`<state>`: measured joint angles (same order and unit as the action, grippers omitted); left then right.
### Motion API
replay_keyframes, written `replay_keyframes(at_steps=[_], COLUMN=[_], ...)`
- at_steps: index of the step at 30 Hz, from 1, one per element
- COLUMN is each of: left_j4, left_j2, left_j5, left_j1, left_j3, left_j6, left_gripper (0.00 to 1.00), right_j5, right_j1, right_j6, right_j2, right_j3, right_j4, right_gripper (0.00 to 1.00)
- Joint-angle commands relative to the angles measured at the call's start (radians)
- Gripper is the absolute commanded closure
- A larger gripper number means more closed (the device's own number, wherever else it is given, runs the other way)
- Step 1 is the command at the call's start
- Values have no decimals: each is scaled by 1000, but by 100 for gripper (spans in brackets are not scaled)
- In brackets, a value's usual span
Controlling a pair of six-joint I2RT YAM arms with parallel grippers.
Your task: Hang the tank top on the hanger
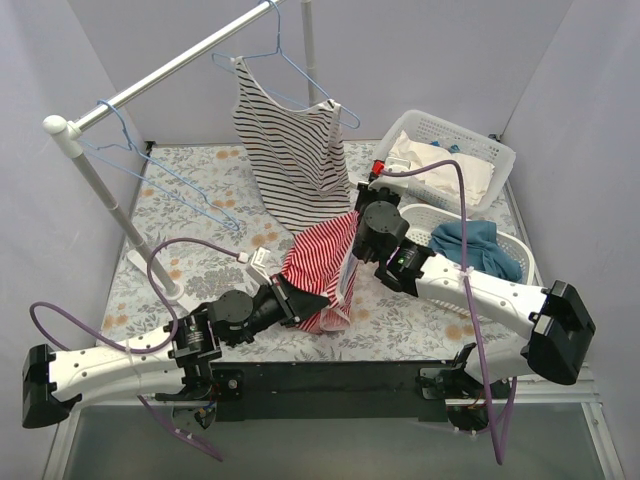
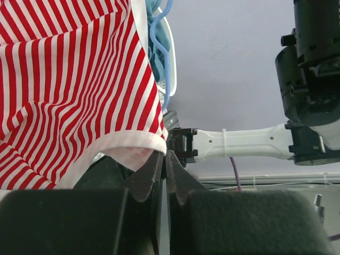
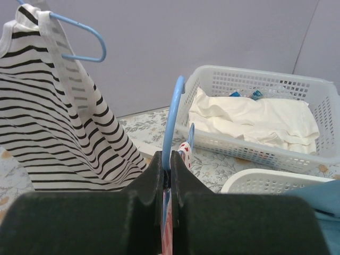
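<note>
The red-and-white striped tank top (image 1: 325, 265) hangs in mid-air between my two grippers, above the middle of the table. My left gripper (image 1: 292, 300) is shut on its pale hem trim (image 2: 139, 142) from the lower left. My right gripper (image 1: 360, 232) is shut on the light-blue hanger (image 3: 173, 114), whose hook curves up from between the fingers. A bit of red-striped fabric (image 3: 184, 150) lies against the hanger wire just beyond the fingertips. In the left wrist view the hanger wire (image 2: 166, 58) runs along the top's right edge.
A black-and-white striped tank top (image 1: 293, 150) hangs on another blue hanger from the white rail (image 1: 170, 68). An empty blue hanger (image 1: 165, 170) hangs at the rail's left. A white basket (image 1: 470, 150) holds cream cloth; a nearer basket (image 1: 510, 245) holds a blue-teal garment.
</note>
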<state>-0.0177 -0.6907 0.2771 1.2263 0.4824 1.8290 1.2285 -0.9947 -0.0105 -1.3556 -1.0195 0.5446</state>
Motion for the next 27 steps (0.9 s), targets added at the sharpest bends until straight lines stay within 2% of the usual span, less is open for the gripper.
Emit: replay_keyframes(at_steps=[1,6,15,20,27], left_j4=[-99,-123,-329,-318,-352], left_j2=[62,48,-21,-124,-196], left_j5=[-21,-30,57,146,203], left_j1=[6,6,6,6,6], left_j3=[-34,-28,-12,108,136], left_j6=[36,42,14,-40,-48], left_gripper=[100,100,100,100,100], right_j5=[48,49,66,63,60], right_j1=[24,34,16,5,-1], right_j6=[-28,-26,-35,-71,-94], right_j2=[-7,-11,-5,-4,-4], right_j3=[-68,-86,-125,-182,-211], right_j4=[94,94,95,95,97], right_gripper=[99,99,99,99,99])
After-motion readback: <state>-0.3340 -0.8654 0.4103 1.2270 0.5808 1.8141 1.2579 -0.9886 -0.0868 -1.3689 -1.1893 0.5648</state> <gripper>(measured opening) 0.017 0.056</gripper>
